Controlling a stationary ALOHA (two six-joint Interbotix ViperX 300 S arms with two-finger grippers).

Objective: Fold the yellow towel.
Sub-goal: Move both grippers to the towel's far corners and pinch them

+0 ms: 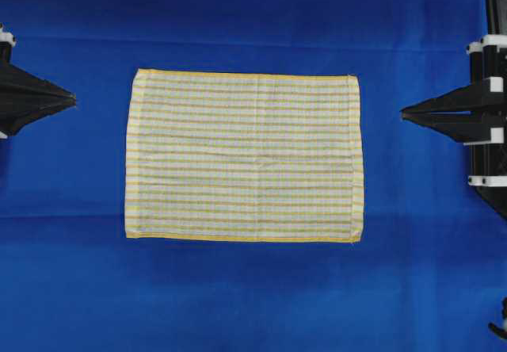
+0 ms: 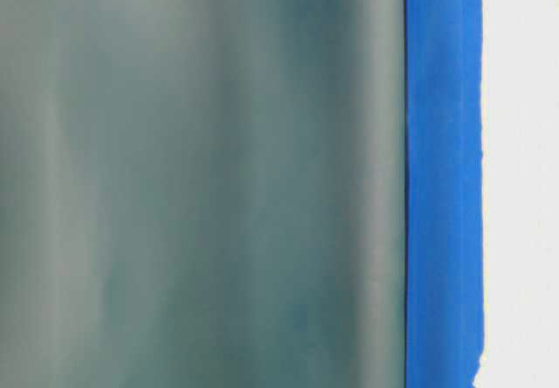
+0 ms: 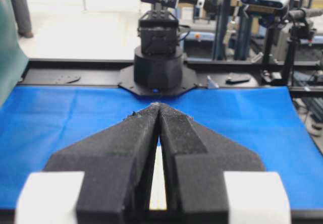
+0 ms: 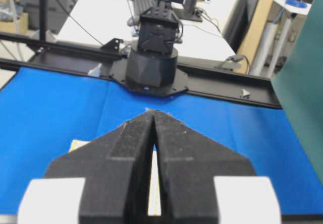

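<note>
We see the towel (image 1: 244, 155) lying flat and fully spread on the blue cloth (image 1: 253, 304) that covers the tabletop, midway between our two sets of fingers and touched by neither. Our left fingers (image 1: 71, 97) point at it from the left edge of the overhead view, our right fingers (image 1: 404, 113) from the right edge; both pairs are pressed together with nothing between them, which the wrist views confirm, the left fingers (image 3: 159, 105) and right fingers (image 4: 153, 111) each meeting at the tip. The towel's long axis runs from one pair of fingers toward the other, so each short hem faces a fingertip. The gap from the right fingertips to the near hem looks slightly smaller than on the left, but the difference is slight and we judge neither arm clearly nearer. Both fingertips sit level with the upper half of the towel, so we judge that the folding has not begun and that reaching corners means opening and coming down at the hems. The overhead view alone shows the whole towel; each wrist view gives only a sliver of it beneath the fingers, plus the opposite arm's base. The table-level view is mostly blocked by a blurred grey-green sheet (image 2: 201, 178) and shows us only the towel's pale edge at the right.
</note>
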